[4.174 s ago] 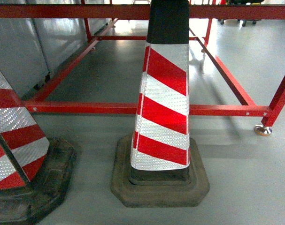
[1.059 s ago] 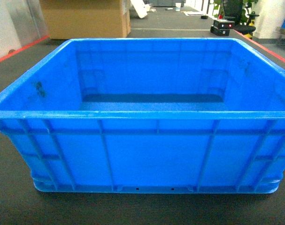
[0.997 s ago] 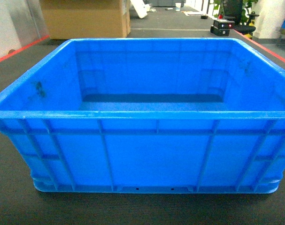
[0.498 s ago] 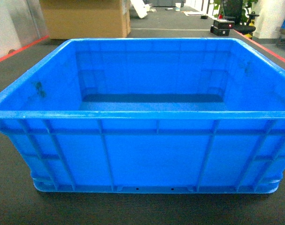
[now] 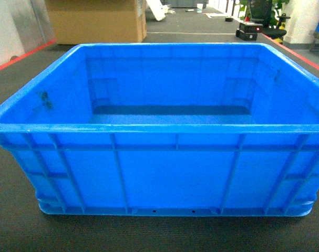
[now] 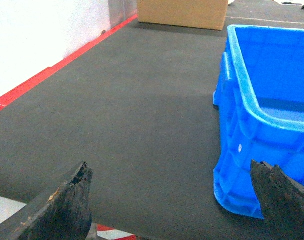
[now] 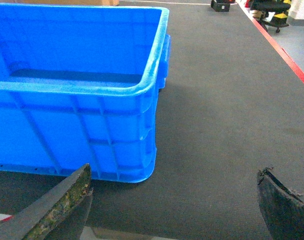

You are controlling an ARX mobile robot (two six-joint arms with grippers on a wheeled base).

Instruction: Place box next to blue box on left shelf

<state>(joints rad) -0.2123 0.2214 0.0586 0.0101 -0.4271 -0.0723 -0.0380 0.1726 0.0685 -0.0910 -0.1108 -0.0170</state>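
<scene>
box [image 5: 164, 168] unmoved on dark mat [image 6: 131, 100], both hands spread

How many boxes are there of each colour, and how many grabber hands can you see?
Blue boxes: 1, the box
Brown cardboard boxes: 1, the cardboard box behind it
Grabber hands: 2, the left gripper and the right gripper, both open and not touching the blue one
Total: 4

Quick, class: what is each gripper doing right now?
Left gripper: open, holding nothing, beside the box.
Right gripper: open, holding nothing.
</scene>
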